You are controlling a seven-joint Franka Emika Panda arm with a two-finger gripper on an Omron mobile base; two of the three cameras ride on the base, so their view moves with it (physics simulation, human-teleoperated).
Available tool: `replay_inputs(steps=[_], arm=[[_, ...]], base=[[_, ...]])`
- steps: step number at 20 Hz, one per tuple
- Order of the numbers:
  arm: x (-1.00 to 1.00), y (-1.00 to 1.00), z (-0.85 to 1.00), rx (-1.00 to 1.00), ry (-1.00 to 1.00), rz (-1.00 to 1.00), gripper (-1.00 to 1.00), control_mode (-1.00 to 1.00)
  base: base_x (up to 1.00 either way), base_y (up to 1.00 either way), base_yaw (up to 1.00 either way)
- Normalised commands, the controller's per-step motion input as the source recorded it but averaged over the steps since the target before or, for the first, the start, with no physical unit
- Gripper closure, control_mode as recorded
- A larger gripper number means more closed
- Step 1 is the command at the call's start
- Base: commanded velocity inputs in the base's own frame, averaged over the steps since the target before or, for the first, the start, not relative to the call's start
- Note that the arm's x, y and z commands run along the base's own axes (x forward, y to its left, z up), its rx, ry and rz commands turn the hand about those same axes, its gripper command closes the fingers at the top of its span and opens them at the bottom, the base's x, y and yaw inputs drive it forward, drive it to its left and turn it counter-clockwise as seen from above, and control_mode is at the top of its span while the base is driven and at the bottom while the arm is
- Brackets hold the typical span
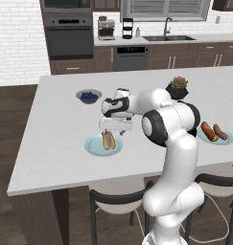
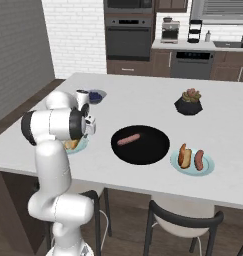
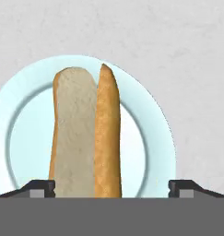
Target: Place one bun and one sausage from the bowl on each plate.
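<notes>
Gripper [image 3: 111, 186] hovering released above plate [image 3: 152, 138], bun [image 3: 85, 133] lying on plate, fingertips [image 3: 42, 188] straddling bun

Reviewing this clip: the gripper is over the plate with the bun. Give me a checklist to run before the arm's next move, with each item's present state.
1. Gripper jaws open, nothing held: ok; the finger tips stand wide on either side of the bun.
2. Bun lying on the near plate: ok; it lies flat inside the rim.
3. Sausage on the near plate too: not ok; none is there.
4. Sausage available in the black bowl: ok; one sausage lies in it.
5. Far plate complete: ok; it holds a bun and a sausage side by side.
6. Path upward free: cannot tell for certain; nothing stands close to the gripper in the left base view.
</notes>
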Motion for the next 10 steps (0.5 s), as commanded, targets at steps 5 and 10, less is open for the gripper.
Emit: replay_inputs(steps=[5, 10], arm=[[-0.47, -0.76, 0.42, 0.08, 0.04, -0.17, -1.0, -1.0], [-0.05, -0.99, 0.04, 0.04, 0.12, -0.37, -1.0, -1.0]], base=[[0.0, 0.0, 0.0], [0.0, 0.0, 0.0]])
